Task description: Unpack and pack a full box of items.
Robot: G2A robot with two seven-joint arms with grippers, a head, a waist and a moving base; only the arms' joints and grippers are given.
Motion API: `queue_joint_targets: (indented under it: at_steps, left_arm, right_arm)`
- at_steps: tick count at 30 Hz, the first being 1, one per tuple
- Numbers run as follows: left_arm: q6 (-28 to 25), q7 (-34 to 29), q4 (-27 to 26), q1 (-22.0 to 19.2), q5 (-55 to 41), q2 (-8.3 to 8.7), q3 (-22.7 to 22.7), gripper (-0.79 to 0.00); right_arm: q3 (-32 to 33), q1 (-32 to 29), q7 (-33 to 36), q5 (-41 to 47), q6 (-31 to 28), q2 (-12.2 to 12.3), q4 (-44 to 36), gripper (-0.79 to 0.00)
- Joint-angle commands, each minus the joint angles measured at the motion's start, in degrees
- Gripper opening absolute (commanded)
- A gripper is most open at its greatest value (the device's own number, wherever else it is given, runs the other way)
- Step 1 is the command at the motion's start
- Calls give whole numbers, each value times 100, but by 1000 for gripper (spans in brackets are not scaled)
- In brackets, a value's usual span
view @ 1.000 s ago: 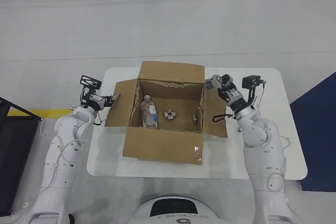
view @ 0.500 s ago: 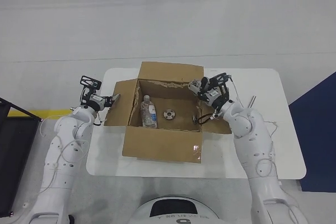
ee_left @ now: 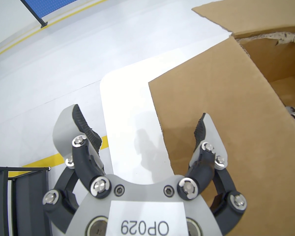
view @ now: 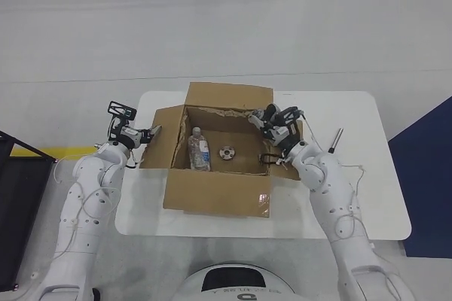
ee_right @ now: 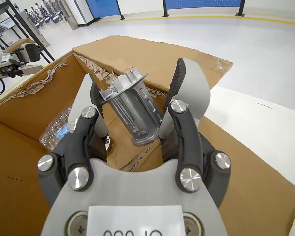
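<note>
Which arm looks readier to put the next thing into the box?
Right. The right gripper is letting a metal part go into the open box. The left gripper is open and empty, outside the box.

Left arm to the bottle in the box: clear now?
Probably yes: left end effector is open beside the open-topped box; bottle lies along that wall; right end effector is letting go of its metal part across the box.
</note>
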Motion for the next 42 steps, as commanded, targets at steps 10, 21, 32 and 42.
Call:
queue_joint_targets:
  at_steps: [10, 21, 32, 42]
  left_arm:
    - [0, 0, 0, 0, 0, 0, 0, 0]
    - [0, 0, 0, 0, 0, 0, 0, 0]
    - [0, 0, 0, 0, 0, 0, 0, 0]
    - [0, 0, 0, 0, 0, 0, 0, 0]
  right_arm:
    - [838, -1253, -1551, 196, -135, 212, -1440, 0]
    - [926, -1466, -1755, 560, 934, 187, -1691, 0]
    - [1364, -1604, -1075, 1287, 1378, 219, -1934, 0]
    - [2310, -2720, 1627, 529, 2874, 378, -3624, -15]
